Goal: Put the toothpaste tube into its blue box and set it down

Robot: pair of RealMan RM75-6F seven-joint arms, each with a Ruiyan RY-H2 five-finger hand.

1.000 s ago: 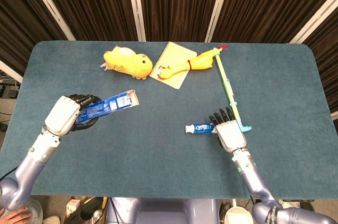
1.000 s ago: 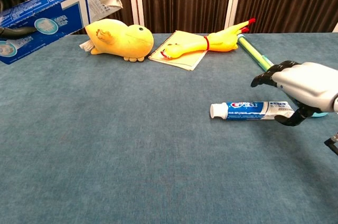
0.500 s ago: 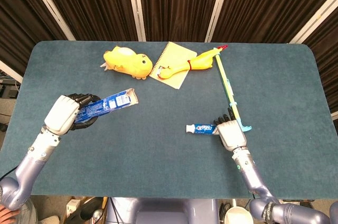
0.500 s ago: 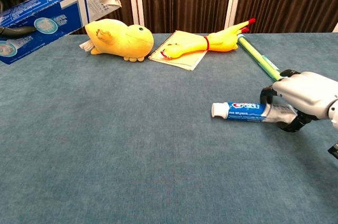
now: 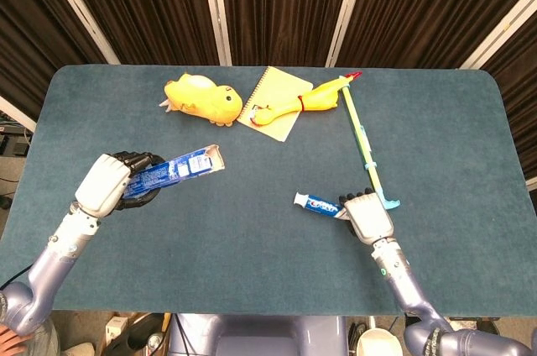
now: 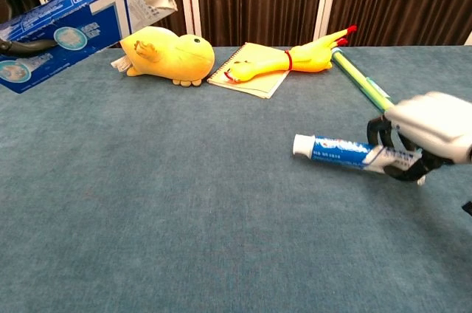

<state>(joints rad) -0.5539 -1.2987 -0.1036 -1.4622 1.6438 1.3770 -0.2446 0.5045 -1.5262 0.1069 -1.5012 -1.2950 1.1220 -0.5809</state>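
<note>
I worked over a table [image 5: 252, 272] covered in dark teal felt, with rounded corners on its far edge. Behind it hung dark brown pleated curtains [image 5: 277, 3], crossed by pale slanting struts [image 5: 348, 7] (white or light metal, I could not tell which). The light fell evenly, with only soft shadows on the cloth. Below the near edge I saw a strip of cluttered floor [image 5: 134, 327], too small and dim to make out.
</note>
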